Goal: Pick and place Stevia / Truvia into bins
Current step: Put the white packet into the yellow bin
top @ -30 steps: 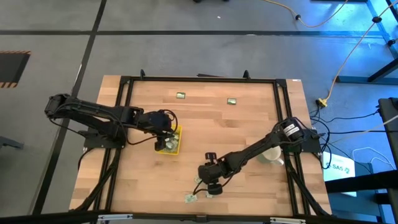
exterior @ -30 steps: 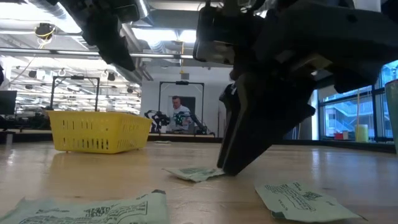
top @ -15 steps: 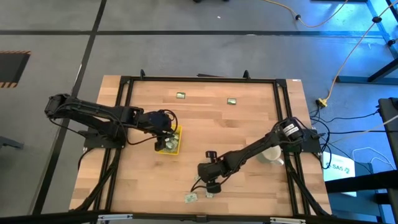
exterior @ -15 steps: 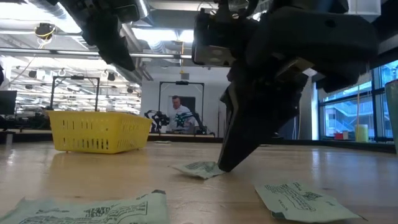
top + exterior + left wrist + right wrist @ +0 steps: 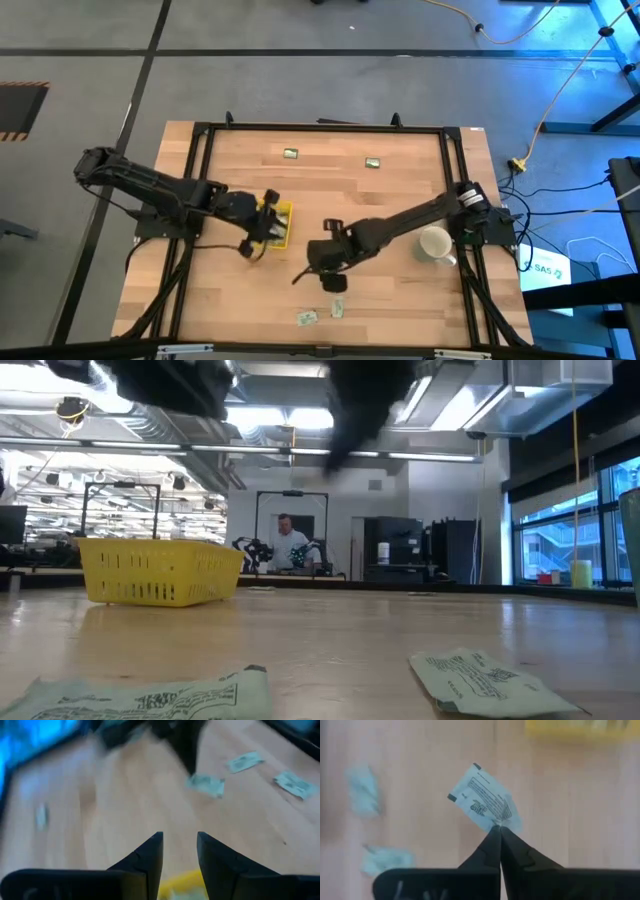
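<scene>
Pinching one sachet (image 5: 487,802) by a corner, the right gripper (image 5: 498,831) had its two dark fingers pressed tight together, held above the tabletop (image 5: 380,200) near its middle. That sachet was flat, rectangular, pale paper with dark print, hanging tilted from the fingertips. Two more sachets (image 5: 321,314) lay flat on the wood near the front edge, just beside each other; the low view showed them crinkled, greenish-white with fine printing. Two further sachets (image 5: 291,154) lay well apart near the far edge. One yellow tray (image 5: 276,224), shallow, rectangular, plastic with slotted walls, sat on the left half of the tabletop, with some sachets inside, too small to count. The left gripper (image 5: 179,851) hung over the tray, its fingers parted and holding nothing. One white mug (image 5: 434,243) stood at the right side. The tabletop was pale wooden planking inside a black frame.
</scene>
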